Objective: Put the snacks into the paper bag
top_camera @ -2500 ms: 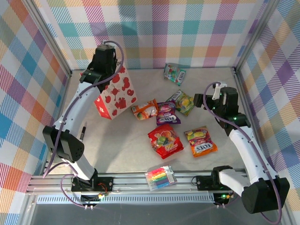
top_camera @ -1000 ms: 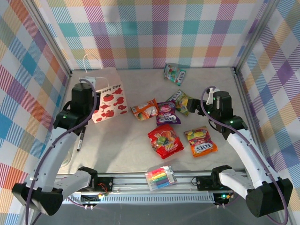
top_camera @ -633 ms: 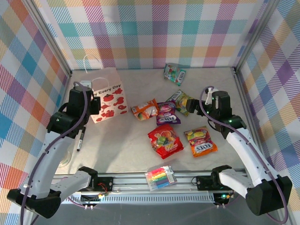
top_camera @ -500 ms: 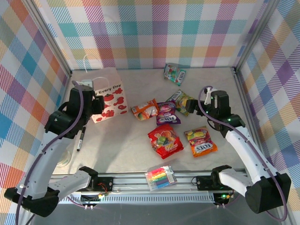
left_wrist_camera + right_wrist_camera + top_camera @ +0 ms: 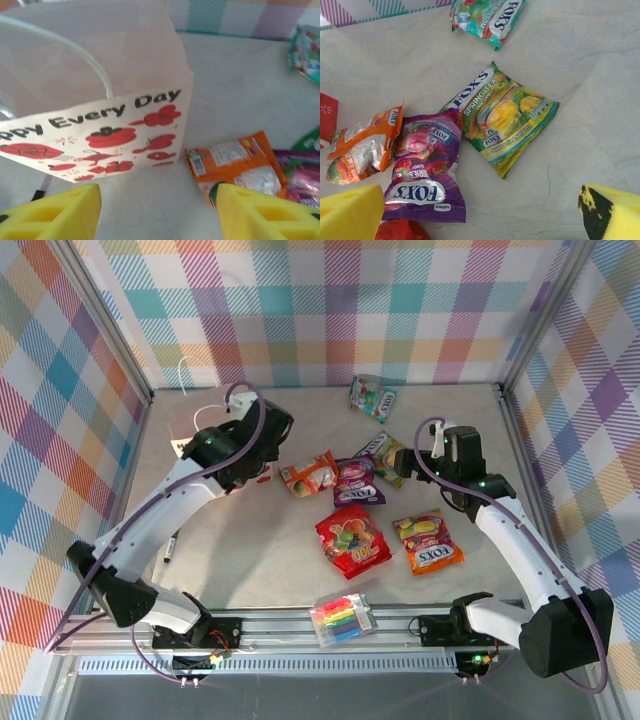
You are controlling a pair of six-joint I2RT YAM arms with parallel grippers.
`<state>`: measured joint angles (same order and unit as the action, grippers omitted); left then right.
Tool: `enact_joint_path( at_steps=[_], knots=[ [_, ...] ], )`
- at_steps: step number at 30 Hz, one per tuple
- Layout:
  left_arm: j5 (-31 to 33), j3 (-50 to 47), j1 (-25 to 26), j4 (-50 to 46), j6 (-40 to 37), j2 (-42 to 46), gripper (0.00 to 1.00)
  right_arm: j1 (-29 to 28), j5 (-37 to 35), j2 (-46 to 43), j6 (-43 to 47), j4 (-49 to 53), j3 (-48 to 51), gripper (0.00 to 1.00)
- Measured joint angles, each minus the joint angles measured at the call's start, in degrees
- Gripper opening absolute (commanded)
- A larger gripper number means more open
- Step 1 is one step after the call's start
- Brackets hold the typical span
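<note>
Left pincer (image 5: 157,214) advanced, pale tabletop (image 5: 260,540), plaid walls (image 5: 350,300)

i see paper bag (image 5: 107,75) white, red fruit prints, black lettering. teal pouch (image 5: 485,15), yellow-green pouch (image 5: 502,117), purple pouch (image 5: 427,172), orange pouch (image 5: 362,147), red pouch (image 5: 352,540), orange-red pouch (image 5: 427,543), all with fruit prints. marker pack (image 5: 343,620) rainbow-striped. walls (image 5: 400,300) pastel plaid. table (image 5: 260,540) pale grey, i'd say faintly marbled.

Printed in black on the paper bag (image 5: 100,110): "PPY Every Day", start cut off by the frame edge. "FOX'S SPRING TEA" on the yellow-green pouch (image 5: 502,117). "FOX'S" on the purple pouch (image 5: 425,175) and the teal pouch (image 5: 487,15). "FOXS" on the orange-red pouch (image 5: 428,543). Fine print on the orange pouch (image 5: 235,167) too small to read.
</note>
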<state>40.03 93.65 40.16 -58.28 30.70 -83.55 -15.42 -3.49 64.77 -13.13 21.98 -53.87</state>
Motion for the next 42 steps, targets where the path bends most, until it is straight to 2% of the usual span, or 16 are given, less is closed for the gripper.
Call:
enact_joint_path(
  at_steps=[5, 13, 20, 27, 29, 32, 42],
  knots=[
    [6.2, 4.9, -0.7, -1.9, 2.1, -4.3, 0.61, 0.0, -1.1, -0.7, 1.8, 0.0, 0.0, 0.99],
    [6.6, 7.1, -7.3, -1.3, 1.7, -6.2, 0.57, 0.0, -1.9, -2.0, 3.1, 0.0, 0.0, 0.99],
    [5.1, 7.2, -10.2, 3.7, -1.6, -10.2, 0.47, 0.0, -2.0, -2.0, 3.3, 0.0, 0.0, 0.99],
    [4.2, 8.1, -11.2, 6.5, -3.4, -13.9, 0.16, 0.0, -2.1, -2.0, 3.4, 0.1, 0.0, 0.99],
    [3.9, 7.3, -11.5, 7.4, -3.8, -13.6, 0.07, 0.0, -2.1, -2.0, 3.4, 0.2, 0.0, 0.99],
    [2.9, 4.6, -11.9, 8.5, -5.2, -11.6, 0.01, 0.0, -2.1, -2.0, 3.4, 0.2, 0.0, 0.99],
    [-5.4, -1.9, -13.9, 8.9, -12.5, -1.1, 0.01, 0.0, -2.0, -2.9, 2.2, 0.4, 0.0, 0.99]
  ],
)
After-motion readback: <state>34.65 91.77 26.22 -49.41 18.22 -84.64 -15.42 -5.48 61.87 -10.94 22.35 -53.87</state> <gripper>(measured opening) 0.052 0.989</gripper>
